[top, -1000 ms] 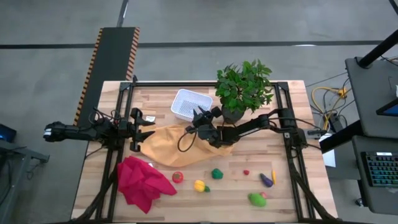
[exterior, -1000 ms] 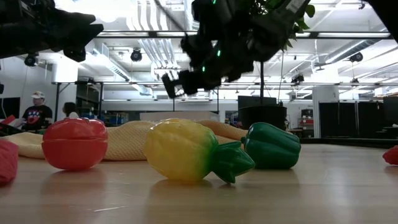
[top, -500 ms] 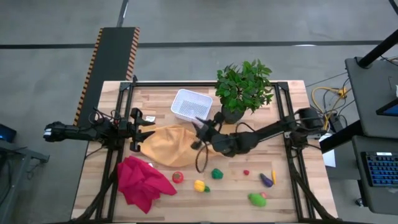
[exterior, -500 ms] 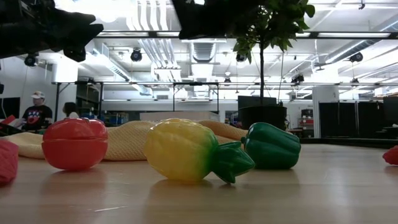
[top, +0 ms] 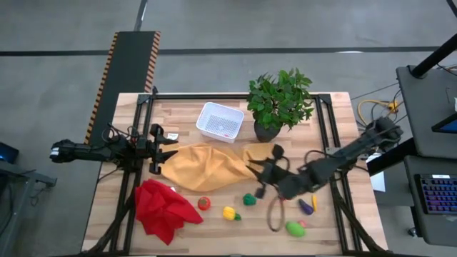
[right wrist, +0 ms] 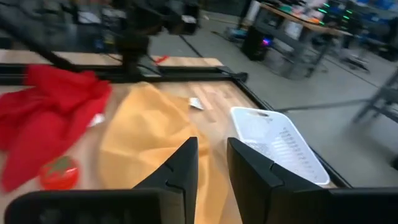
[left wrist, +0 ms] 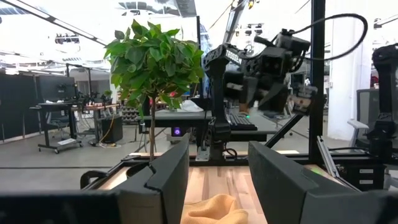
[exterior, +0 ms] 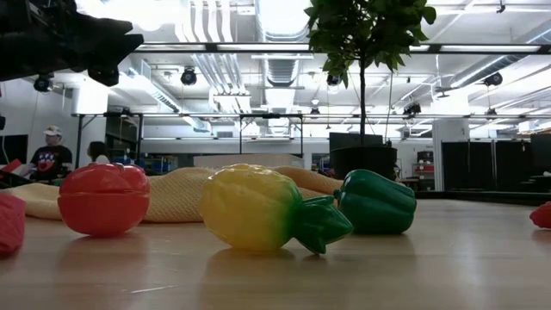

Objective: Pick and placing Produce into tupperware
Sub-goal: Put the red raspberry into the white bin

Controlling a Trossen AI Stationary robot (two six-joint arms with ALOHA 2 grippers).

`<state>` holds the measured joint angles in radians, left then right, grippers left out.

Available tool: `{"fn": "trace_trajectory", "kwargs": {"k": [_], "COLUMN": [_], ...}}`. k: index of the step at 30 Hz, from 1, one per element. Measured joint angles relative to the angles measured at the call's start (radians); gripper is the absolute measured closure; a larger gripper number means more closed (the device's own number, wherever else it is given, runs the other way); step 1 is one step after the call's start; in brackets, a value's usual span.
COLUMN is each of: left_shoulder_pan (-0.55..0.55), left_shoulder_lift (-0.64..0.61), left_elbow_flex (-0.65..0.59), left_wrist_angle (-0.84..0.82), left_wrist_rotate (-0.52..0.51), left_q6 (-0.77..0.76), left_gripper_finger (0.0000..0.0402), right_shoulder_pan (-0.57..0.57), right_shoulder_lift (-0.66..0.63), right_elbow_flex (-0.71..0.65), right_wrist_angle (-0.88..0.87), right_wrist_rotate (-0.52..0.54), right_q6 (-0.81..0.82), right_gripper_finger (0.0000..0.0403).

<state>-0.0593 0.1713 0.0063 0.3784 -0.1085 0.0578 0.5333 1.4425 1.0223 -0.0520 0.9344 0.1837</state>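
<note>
Right gripper (top: 265, 170) is hovering over the middle of your surface (top: 178, 111), just beside the green pepper (top: 249, 199), and its fingers (right wrist: 186, 163) are standing a narrow gap apart with nothing between them. Your left gripper (top: 166, 148) is waiting at the left edge by the yellow cloth (top: 207, 165), its fingers apart and empty. You are seeing the bin (top: 220, 121) at the back beside the plant (top: 280, 100), while the tomato (top: 205, 203), yellow fruit (top: 230, 213), eggplant (top: 306, 207) and green fruit (top: 295, 228) are lying loose near the front edge.
</note>
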Motion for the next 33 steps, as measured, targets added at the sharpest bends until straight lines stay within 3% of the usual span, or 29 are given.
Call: {"fn": "trace_trajectory", "kwargs": {"k": [6, 10, 12, 16, 19, 22, 33], "left_shoulder_pan": [0.000, 0.000, 0.000, 0.000, 0.000, 0.000, 0.000], "left_shoulder_lift": [-0.002, 0.003, 0.005, 0.011, 0.012, 0.011, 0.015], "left_elbow_flex": [0.000, 0.000, 0.000, 0.000, 0.000, 0.000, 0.000], "left_wrist_angle": [-0.002, -0.004, -0.003, -0.001, -0.002, -0.001, 0.000], "left_wrist_rotate": [0.000, 0.000, 0.000, 0.000, 0.000, 0.000, 0.000], "left_q6": [0.000, 0.000, 0.000, 0.000, 0.000, 0.000, 0.000], "left_gripper_finger": [0.0249, 0.0249, 0.0249, 0.0249, 0.0249, 0.0249, 0.0249], "right_shoulder_pan": [0.128, 0.160, 0.170, 0.174, 0.173, 0.181, 0.204], "right_shoulder_lift": [-0.120, -0.183, -0.203, -0.219, -0.212, -0.186, -0.010], "right_elbow_flex": [-0.077, -0.099, -0.098, -0.095, -0.096, -0.103, -0.153], "right_wrist_angle": [-0.005, -0.019, -0.097, -0.368, -0.559, -0.644, -0.647], "right_wrist_rotate": [-0.001, -0.001, -0.010, -0.125, -0.232, -0.334, -0.511], "right_q6": [-0.008, 0.055, 0.137, 0.439, 0.671, 0.845, 1.008], "right_gripper_finger": [0.0318, 0.0291, 0.0264, 0.0198, 0.0156, 0.0130, 0.0126]}}
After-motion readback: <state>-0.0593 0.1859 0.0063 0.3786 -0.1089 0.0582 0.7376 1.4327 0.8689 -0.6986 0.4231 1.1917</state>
